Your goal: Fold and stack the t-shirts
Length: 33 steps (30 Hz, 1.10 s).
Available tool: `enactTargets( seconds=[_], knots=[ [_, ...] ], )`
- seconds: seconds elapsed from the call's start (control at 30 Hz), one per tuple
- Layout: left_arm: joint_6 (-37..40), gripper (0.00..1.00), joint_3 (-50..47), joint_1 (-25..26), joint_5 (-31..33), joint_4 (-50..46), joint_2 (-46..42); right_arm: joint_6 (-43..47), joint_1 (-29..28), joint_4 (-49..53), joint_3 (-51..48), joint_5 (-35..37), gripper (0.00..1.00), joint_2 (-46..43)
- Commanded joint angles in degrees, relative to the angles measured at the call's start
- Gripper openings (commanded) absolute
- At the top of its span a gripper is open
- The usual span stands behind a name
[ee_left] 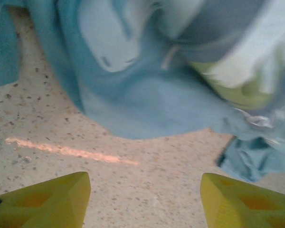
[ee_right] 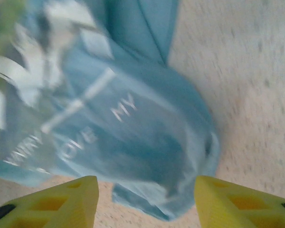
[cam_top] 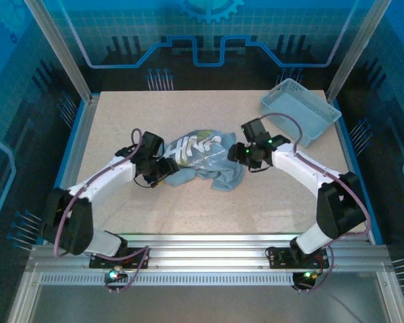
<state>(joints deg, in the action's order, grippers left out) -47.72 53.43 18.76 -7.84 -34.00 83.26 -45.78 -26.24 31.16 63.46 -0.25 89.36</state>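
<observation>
One t-shirt (cam_top: 198, 156) lay crumpled in a loose heap approx. mid-table (cam_top: 256, 208) — pale grey-blue cloth w/ white printed lettering face up and a bit of yellow-green in the print. Not folded; one bunched flap trailed toward the near-right side — flat on the surface.

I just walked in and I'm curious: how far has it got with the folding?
Nothing looks done: the t-shirt lies crumpled and unfolded on the table. In hand: the left hand and right hand sit open at either side of it, gripping nothing. Left: spreading, folding and stacking.
</observation>
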Motion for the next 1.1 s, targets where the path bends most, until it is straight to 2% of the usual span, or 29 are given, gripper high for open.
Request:
enactTargets(
  seconds=[0.0, 0.1, 0.23, 0.3, 0.43, 0.53, 0.67, 0.9, 1.07],
  knots=[
    [-1.54, 0.66, -0.59, -0.72, -4.24, 2.60, 3.27, -3.11, -0.28, -0.01, -4.58, -3.22, 0.59, -0.59],
    [-4.25, 0.66, -1.14, -1.92, -5.64, 5.39, 7.17, -4.01, -1.30, -2.06, -6.70, -5.74, 0.59, 1.34],
    [-5.53, 0.59, -0.74, -2.15, -2.96, 7.12, 10.13, -4.74, -3.14, -4.08, -6.47, -7.47, 0.57, 5.47],
    [-5.88, 0.48, -1.18, -2.24, -2.23, 9.67, 10.67, -5.74, -3.47, -6.19, -6.47, -9.01, 0.54, 7.84],
    [-7.23, 0.17, -2.18, -2.33, -0.39, 13.26, 10.71, -6.39, -3.54, -6.85, -5.03, -9.07, 0.35, 10.98],
    [-8.16, 0.00, -2.64, -2.33, 1.08, 13.79, 9.20, -5.31, -3.31, -4.67, -2.86, -7.55, 0.21, 10.71],
    [-8.64, 0.00, -3.04, -2.23, 3.34, 13.71, 4.61, -3.31, -3.20, 1.65, 0.43, -3.09, 0.00, 8.17],
    [-9.22, 0.00, -2.00, -1.23, 7.58, 11.61, -7.78, -0.56, -2.84, 12.25, 9.66, 5.04, 0.00, 1.53],
    [-5.37, 0.00, 2.15, -0.75, 10.68, 9.42, -16.30, 2.58, -2.07, 16.12, 17.51, 9.62, 0.00, -2.25]
  ],
)
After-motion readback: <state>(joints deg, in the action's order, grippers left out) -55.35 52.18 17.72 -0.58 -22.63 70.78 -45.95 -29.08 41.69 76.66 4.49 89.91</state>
